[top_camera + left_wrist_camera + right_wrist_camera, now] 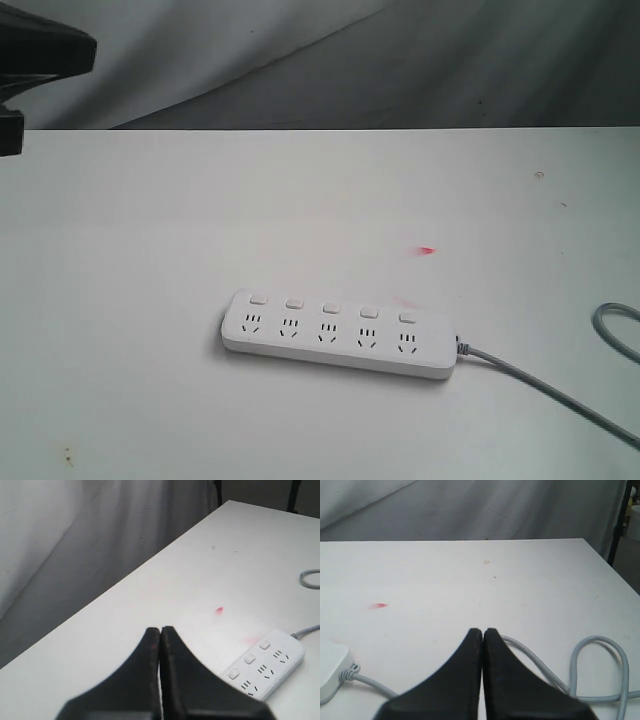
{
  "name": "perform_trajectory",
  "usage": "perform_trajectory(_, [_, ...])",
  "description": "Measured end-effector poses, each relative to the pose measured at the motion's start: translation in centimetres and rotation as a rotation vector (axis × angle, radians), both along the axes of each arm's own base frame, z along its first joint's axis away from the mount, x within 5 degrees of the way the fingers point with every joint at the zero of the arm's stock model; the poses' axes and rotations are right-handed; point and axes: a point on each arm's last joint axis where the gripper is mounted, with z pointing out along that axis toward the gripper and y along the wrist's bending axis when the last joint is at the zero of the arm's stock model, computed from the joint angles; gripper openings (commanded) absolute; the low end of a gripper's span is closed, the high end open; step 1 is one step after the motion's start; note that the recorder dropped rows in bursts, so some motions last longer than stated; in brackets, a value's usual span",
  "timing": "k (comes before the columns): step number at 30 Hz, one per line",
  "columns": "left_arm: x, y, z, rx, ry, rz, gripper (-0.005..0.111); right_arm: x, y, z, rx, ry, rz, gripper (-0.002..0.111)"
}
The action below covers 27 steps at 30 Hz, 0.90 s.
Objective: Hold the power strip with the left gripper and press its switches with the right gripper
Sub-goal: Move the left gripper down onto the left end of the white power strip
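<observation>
Right, the wide white table (150, 250) fills the scene. The power strip (338, 335) lies flat on it, near the front and about centre. Its long axis runs left to right, with the right end a touch nearer. The grey cord (550, 385) leaves that right end, trails off to the near right, and a loop of it shows at the right edge.

Now the arms. The left claw (160, 635) has its fingers pressed together on nothing, and the strip lies beyond its tips, well apart. The right claw (482, 632) is also pinched together and empty. It hangs over the cord, with only the strip's cord end showing in its view.

So the strip lies between the two arms, left end toward the left claw and cord end toward the right. I can't tell which arm is nearer.

The five switches (331, 308) sit in a row along the strip's far edge, one beyond each of the sockets (328, 331). A small red mark (427, 250) lies on the table beyond the right end.

The exterior view shows only the left claw, a dark bulk (40, 50) cut off at the far left corner. The left wrist view catches just three switches. Whether any switch is pressed is too small to make out.
</observation>
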Motion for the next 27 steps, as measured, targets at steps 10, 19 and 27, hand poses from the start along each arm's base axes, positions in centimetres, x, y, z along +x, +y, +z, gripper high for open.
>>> perform_trajectory(10, [3.3, 8.1, -4.3, -0.022, 0.062, -0.117, 0.000, 0.0, 0.0, 0.0, 0.000, 0.000, 0.000, 0.000])
perform_trajectory(19, [4.8, 10.5, -6.9, -0.085, 0.104, -0.145, 0.000, 0.0, 0.0, 0.0, 0.000, 0.000, 0.000, 0.000])
perform_trajectory(27, [4.6, 10.5, -7.0, -0.121, 0.159, -0.127, 0.000, 0.0, 0.0, 0.0, 0.000, 0.000, 0.000, 0.000])
